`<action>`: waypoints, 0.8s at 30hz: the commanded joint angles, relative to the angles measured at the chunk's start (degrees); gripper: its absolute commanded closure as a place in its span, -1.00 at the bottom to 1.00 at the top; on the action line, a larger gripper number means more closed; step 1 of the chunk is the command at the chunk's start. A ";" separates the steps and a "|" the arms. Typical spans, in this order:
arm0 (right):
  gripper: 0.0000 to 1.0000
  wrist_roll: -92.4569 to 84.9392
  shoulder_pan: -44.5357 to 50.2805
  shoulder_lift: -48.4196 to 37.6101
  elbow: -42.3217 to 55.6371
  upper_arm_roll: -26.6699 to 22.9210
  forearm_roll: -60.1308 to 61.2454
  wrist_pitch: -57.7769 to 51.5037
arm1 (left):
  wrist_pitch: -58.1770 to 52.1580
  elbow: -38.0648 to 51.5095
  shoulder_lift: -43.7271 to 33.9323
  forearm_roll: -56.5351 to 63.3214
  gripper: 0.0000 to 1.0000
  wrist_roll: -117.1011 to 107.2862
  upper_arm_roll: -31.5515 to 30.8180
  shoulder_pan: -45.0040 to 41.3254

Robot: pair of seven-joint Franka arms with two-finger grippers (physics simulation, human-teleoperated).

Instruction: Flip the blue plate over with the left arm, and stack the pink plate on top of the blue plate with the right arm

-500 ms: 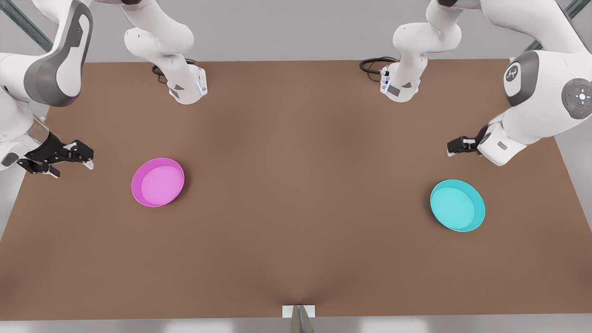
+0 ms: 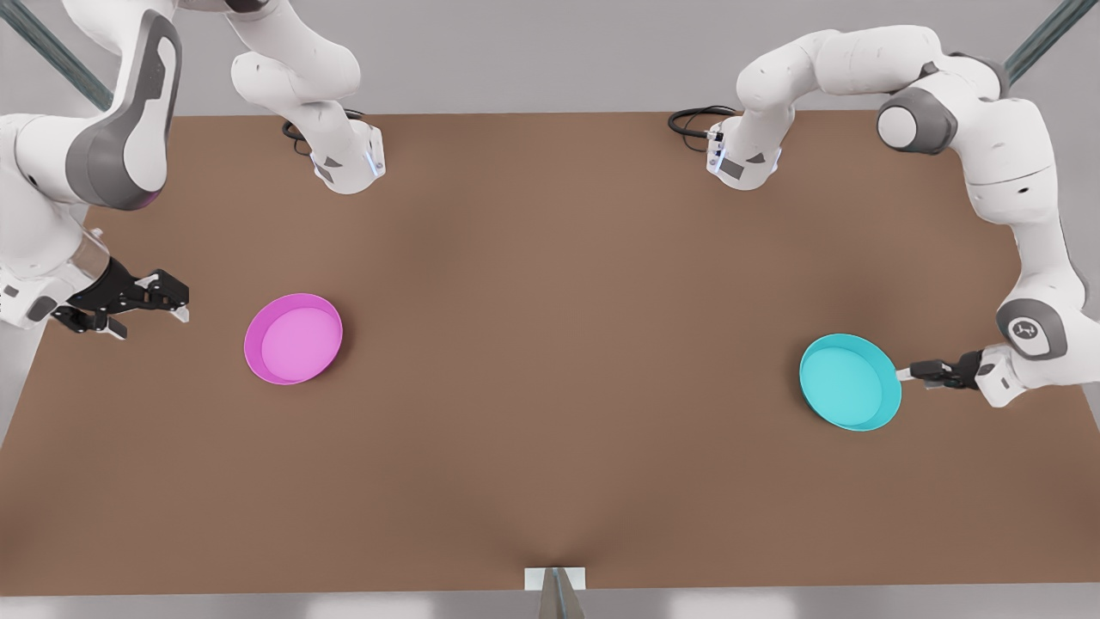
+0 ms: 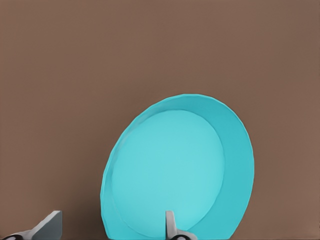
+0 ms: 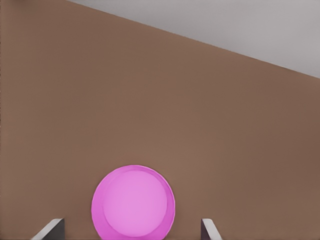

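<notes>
The blue plate (image 2: pixel 849 381) lies open side up on the brown table at the front view's right; it also appears as the blue plate (image 3: pixel 175 175) in the left wrist view. My left gripper (image 2: pixel 904 373) is low at its right rim, open. One of its fingers (image 3: pixel 170 225) is over the plate's inside and the other is outside the rim. The pink plate (image 2: pixel 293 338) lies open side up at the front view's left, and the right wrist view has the pink plate (image 4: pixel 133 202) too. My right gripper (image 2: pixel 178 307) hovers open to its left, apart from it.
Both arm bases (image 2: pixel 348 163) (image 2: pixel 743 159) stand at the table's back edge with black cables (image 2: pixel 692 120). A small grey bracket (image 2: pixel 555 585) sits at the front edge. Bare brown table (image 2: pixel 559 361) lies between the two plates.
The left arm has swung down and forward, bringing its gripper to the blue plate's rim. The right gripper has moved slightly toward the pink plate. Neither plate has moved.
</notes>
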 commanded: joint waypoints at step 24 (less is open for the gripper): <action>-1.00 3.86 -4.47 -0.45 -5.36 4.99 -3.52 -2.72 | 1.26 -1.26 4.61 -6.89 0.10 -0.16 0.18 1.67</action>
